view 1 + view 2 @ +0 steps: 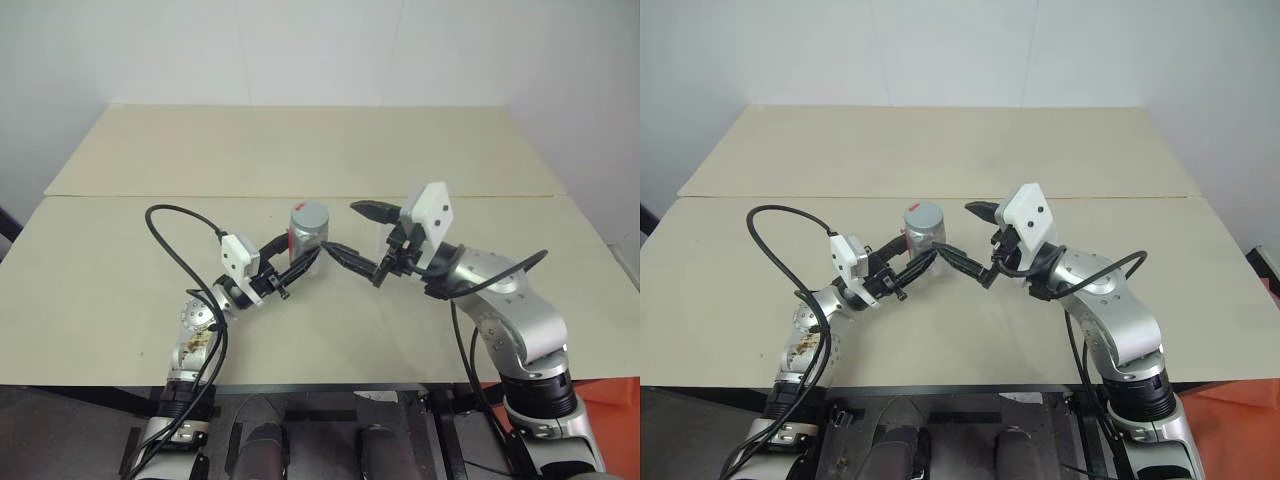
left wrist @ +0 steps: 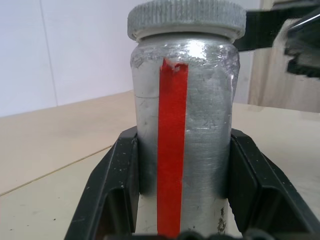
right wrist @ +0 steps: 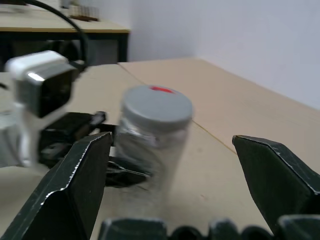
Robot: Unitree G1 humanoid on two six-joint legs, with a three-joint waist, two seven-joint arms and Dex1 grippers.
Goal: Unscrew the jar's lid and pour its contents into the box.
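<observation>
The jar [image 2: 182,145] is clamped upright between the closed fingers [image 2: 112,185] of the left gripper [image 1: 300,262], lifted above the bench [image 1: 120,270]. The lid [image 3: 157,107] is still seated on it, so unscrewing and pouring are both left to do. The right gripper [image 1: 352,230] is held just beside the lid, its fingers [image 3: 75,180] spread wide and empty. The box cannot be made out with certainty. Nothing is seen between the open fingers and the lid.

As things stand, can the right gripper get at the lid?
Probably yes. The right gripper is open beside the lid, nothing between them; the left gripper clamps the jar lower down.
</observation>
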